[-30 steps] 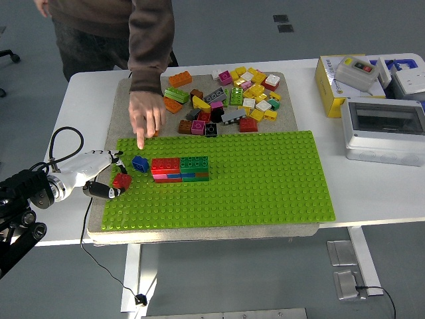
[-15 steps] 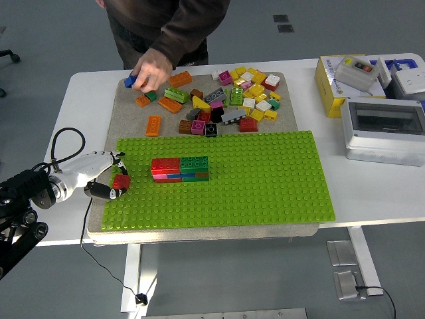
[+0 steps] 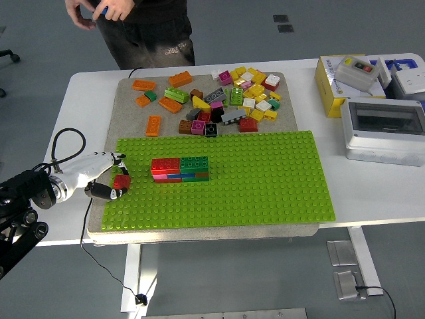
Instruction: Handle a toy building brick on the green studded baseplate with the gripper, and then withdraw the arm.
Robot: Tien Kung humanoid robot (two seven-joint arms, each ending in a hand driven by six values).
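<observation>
**A:** From the head view, what do we see on the green studded baseplate?

**B:** Our left hand reaches in at the baseplate's left edge, its fingers closed narrowly around a small red brick that sits on the studs there. Our right hand is out of view. Just right of the red brick, apart from it, stands a low stack of bricks, red and green on top.

**A:** Which step are we in?

**B:** We judge it to be the handling itself: the brick is gripped and resting on the baseplate. Next we would need to keep hold of it, then lift it off the baseplate.

**A:** Anything around or in the way?

**B:** Beyond the baseplate's far edge lies a pile of loose bricks on a grey mat. A person stands farther back, hands raised, holding something small and blue. Right of the baseplate sit a grey box and a yellow box. Nothing blocks the way out leftward.
</observation>
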